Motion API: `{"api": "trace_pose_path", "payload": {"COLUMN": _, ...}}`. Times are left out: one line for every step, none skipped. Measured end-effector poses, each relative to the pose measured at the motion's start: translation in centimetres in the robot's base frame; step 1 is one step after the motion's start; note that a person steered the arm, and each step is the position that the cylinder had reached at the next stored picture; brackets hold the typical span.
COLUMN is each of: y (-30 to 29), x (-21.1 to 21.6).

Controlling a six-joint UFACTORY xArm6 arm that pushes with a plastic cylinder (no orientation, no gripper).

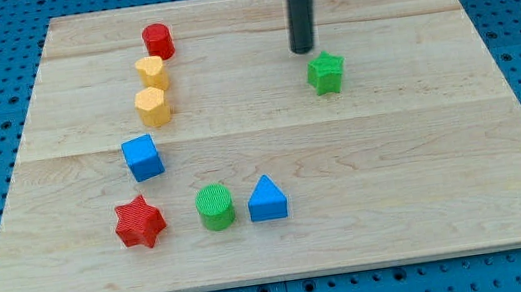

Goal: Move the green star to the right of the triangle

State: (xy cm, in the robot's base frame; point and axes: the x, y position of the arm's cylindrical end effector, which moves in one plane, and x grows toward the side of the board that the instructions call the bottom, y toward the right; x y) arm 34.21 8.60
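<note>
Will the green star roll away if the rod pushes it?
Probably not: the green star sits flat, so it should slide. Its points may make it spin if my tip hits off-centre. It looks small, likely light.

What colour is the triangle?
Blue, in the camera view, right of the green cylinder.

The robot shows only a straight, smooth, dark grey rod, round in section, ending at the tip (304, 52) in a flat blunt end
</note>
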Motion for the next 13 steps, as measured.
{"api": "trace_pose_path", "payload": {"y": 5.5, "x": 2.9}}
{"api": "trace_pose_path", "payload": {"y": 6.3, "x": 1.9}}
{"api": "trace_pose_path", "payload": {"y": 5.7, "x": 1.9}}
{"api": "trace_pose_path", "payload": {"y": 5.1, "x": -0.3}}
{"api": "trace_pose_path", "payload": {"y": 1.7, "x": 4.8}}
{"api": "trace_pose_path", "payload": {"y": 1.4, "x": 9.0}}
{"api": "trace_pose_path", "payload": {"y": 3.0, "x": 11.6}}
{"api": "trace_pose_path", "payload": {"y": 1.9, "x": 4.7}}
{"api": "trace_pose_path", "payload": {"y": -0.7, "x": 6.7}}
{"api": "trace_pose_path", "payload": {"y": 2.0, "x": 13.8}}
{"api": "trace_pose_path", "payload": {"y": 5.7, "x": 14.5}}
{"api": "trace_pose_path", "payload": {"y": 6.0, "x": 12.0}}
{"api": "trace_pose_path", "payload": {"y": 2.3, "x": 10.4}}
